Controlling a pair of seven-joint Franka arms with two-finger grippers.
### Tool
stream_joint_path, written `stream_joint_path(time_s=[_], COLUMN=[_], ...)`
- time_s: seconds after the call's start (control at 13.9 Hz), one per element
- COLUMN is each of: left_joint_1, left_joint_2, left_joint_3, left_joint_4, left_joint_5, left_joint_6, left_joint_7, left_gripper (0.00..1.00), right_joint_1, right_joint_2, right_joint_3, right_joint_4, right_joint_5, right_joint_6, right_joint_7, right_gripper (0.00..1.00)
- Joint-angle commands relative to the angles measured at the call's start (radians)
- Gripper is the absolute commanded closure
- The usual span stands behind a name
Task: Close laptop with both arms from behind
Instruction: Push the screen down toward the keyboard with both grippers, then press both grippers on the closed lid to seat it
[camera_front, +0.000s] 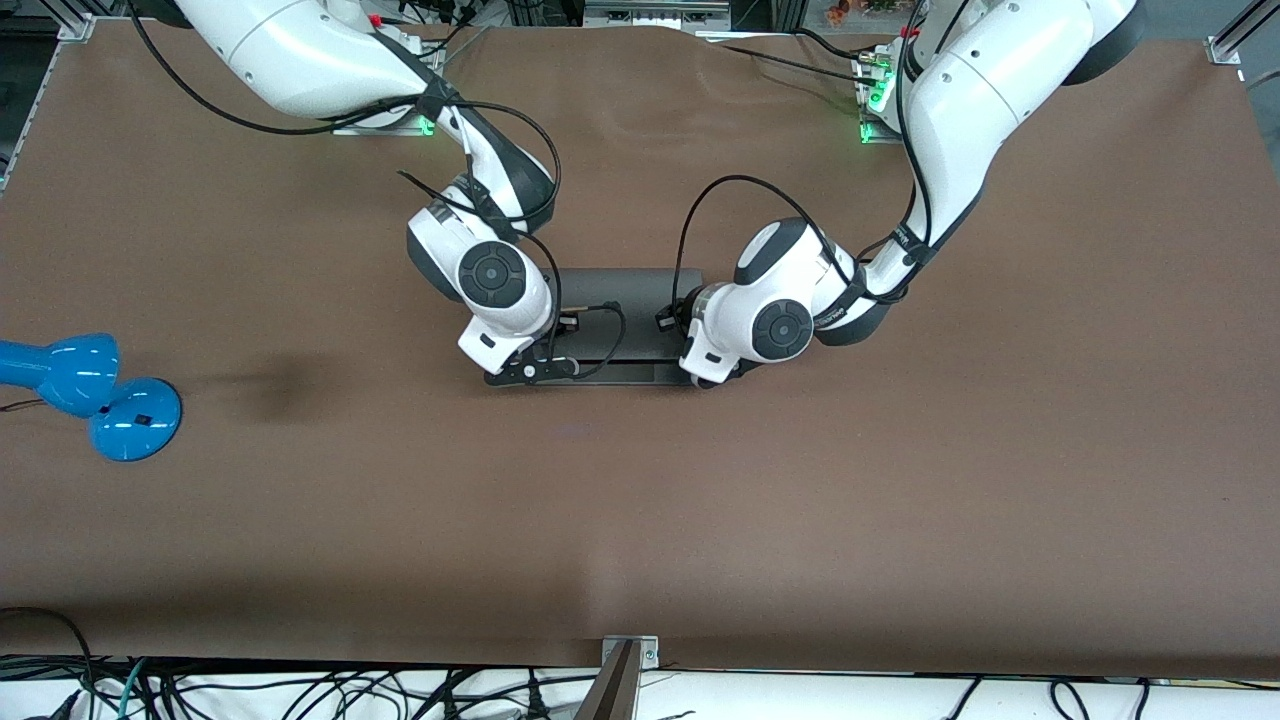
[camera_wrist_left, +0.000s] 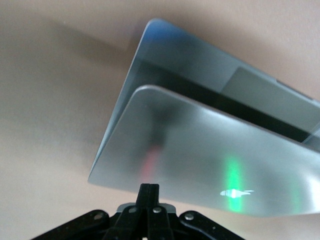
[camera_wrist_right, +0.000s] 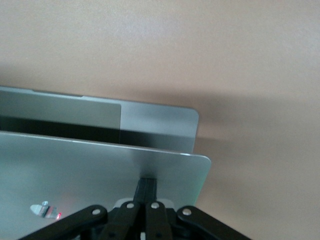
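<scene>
The space-grey laptop (camera_front: 630, 300) lies in the middle of the table, its lid tilted far down over the base with a narrow gap left. My left gripper (camera_wrist_left: 149, 187) is shut, and its fingertips rest against the back of the lid (camera_wrist_left: 200, 155) near the corner at the left arm's end; the apple logo (camera_wrist_left: 236, 192) shows beside it. My right gripper (camera_wrist_right: 146, 182) is shut, its tips against the lid (camera_wrist_right: 100, 170) near the other corner. In the front view the right gripper (camera_front: 530, 370) and the left gripper (camera_front: 705, 378) sit over the laptop's two ends.
A blue desk lamp (camera_front: 90, 395) stands at the right arm's end of the table, well away from the laptop. Brown table surface (camera_front: 640, 520) surrounds the laptop. Cables hang off both wrists over the lid.
</scene>
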Motion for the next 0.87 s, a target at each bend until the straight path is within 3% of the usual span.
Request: stream_joint_path(time_s=[0.0, 0.79], left_joint_1=[-0.039, -0.072], left_joint_2=[0.060, 0.131], left_joint_3=[0.030, 0.076], left_joint_4=[0.085, 0.096], left_joint_5=[0.029, 0.096], left_joint_6=[-0.005, 0.090], left_joint_7=[-0.023, -0.028], left_gripper=[1.00, 1.00], right_joint_1=[0.003, 0.005], right_joint_2=[0.048, 0.140], right_joint_3=[0.006, 0.006], right_joint_4=[0.030, 0.028], right_joint_5=[-0.052, -0.146], right_joint_6=[0.029, 0.113], right_joint_7=[0.013, 0.008], right_gripper=[1.00, 1.00])
